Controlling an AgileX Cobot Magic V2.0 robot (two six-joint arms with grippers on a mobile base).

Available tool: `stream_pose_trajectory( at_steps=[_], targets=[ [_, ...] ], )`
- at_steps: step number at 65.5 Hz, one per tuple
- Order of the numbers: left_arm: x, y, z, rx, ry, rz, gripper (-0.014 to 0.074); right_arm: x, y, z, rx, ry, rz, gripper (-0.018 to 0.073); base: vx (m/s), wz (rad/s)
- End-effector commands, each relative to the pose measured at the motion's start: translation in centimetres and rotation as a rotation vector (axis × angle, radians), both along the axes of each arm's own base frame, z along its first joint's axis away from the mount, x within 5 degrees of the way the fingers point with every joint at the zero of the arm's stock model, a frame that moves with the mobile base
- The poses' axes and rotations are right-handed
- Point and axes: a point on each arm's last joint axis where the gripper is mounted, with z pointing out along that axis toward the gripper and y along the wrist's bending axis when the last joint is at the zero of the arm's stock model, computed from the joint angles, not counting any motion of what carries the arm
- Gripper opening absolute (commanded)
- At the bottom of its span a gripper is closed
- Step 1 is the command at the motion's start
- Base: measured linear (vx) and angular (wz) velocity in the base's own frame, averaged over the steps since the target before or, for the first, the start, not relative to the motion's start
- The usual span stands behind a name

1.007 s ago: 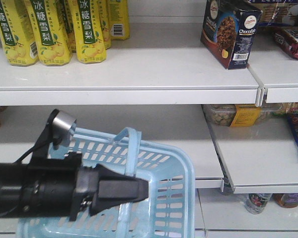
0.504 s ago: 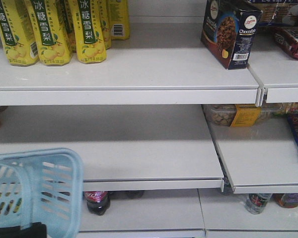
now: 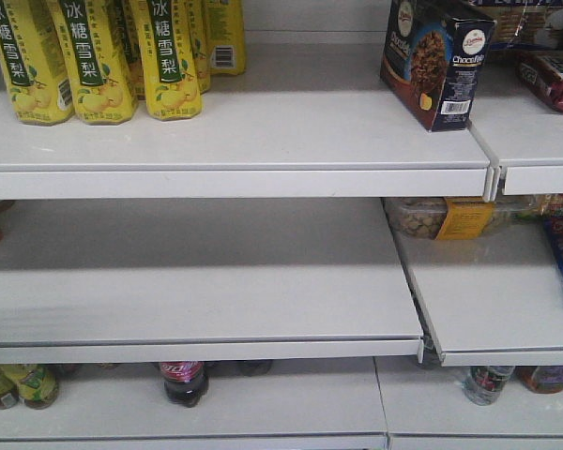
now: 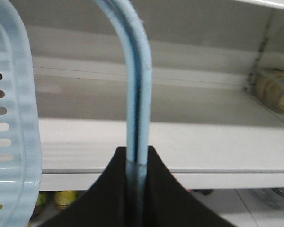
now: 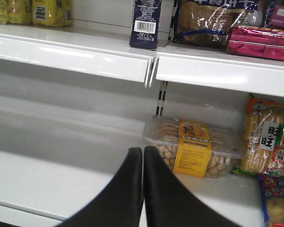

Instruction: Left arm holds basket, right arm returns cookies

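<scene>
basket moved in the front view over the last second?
Yes. It slid left and down past the middle shelf and out of the front view; only the left wrist view shows the basket.

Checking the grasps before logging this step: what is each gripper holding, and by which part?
The left gripper is shut on the basket, clamping its thin loop handles. The right gripper is shut on nothing.

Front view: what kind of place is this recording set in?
Most likely a shop aisle or a mock-up of one: white shelving stocked with yellow drink cartons, a barcoded cookies box and bottles below.
</scene>
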Motion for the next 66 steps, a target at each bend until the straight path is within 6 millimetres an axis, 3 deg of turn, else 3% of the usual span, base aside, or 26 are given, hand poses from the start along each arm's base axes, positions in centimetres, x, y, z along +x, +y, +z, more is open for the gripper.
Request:
stream_pose_trajectory(
  at_steps=[1,17,66],
  targets=[
    [-0.3,0.71,1.63,0.055,-0.161,0.101,-0.0006,0.14,-0.06,1.44,0.007,-0.081,-0.011,-0.0008,0.0,0.0],
    [-0.66,1.24,2.12,0.141,-0.229,0.192,-0.0006,0.14,-0.06,1.45,0.007,-0.082,-0.011,-0.0008,0.0,0.0],
    [-0.64,0.48,2.05,0.119,-0.232,0.052,-0.0006,0.14,-0.07,1.48,0.008,-0.085,-0.011,-0.0008,0.0,0.0]
  ],
)
